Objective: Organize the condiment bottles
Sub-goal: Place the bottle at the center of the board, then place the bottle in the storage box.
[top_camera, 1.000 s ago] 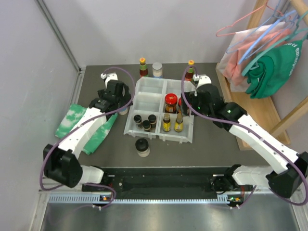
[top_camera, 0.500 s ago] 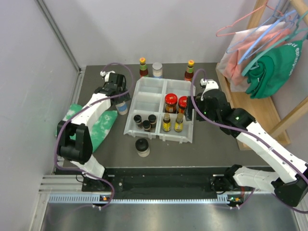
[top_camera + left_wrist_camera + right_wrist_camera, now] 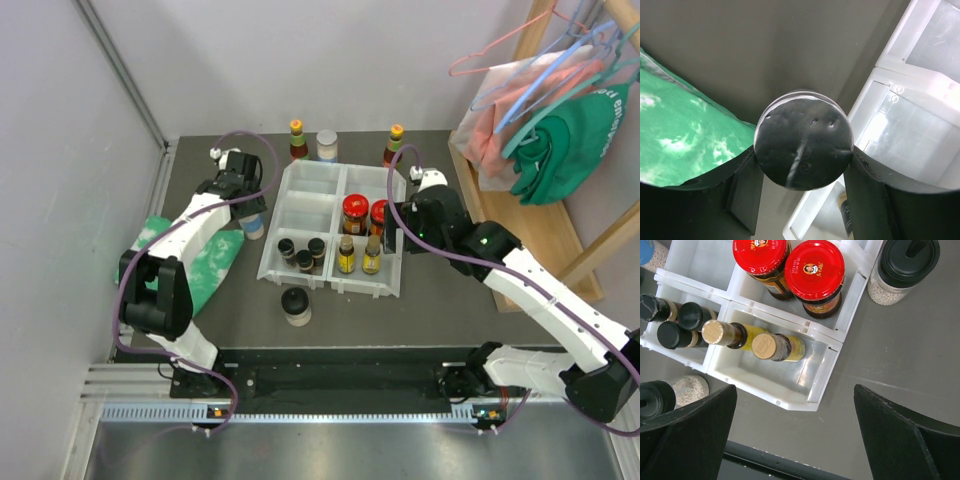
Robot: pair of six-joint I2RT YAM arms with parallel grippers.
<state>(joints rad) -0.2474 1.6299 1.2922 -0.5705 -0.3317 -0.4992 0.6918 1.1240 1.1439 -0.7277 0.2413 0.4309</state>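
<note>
Your left pincer (image 3: 803,156) is closed on a jar with a shiny lid (image 3: 800,130), and both fingers (image 3: 740,185) lie against the sides of the lid. This jar stands on the dark surface (image 3: 440,290), just beside the left wall of the white tray (image 3: 312,192) and near the green cloth (image 3: 200,262). Your right pincer (image 3: 795,390) is wide apart and holds nothing; it hangs above the right side of the tray. Inside the tray you see two red-lidded jars (image 3: 815,270) in one compartment, two gold-capped bottles (image 3: 765,346) in the compartment nearer the arm bases, and three small dark jars (image 3: 670,332) to their left. One black-capped jar (image 3: 905,260) stands outside, near the right wall of the tray. A second black-capped jar (image 3: 295,303) stands in front of the tray, and three back bottles (image 3: 327,145) stand behind it.
</note>
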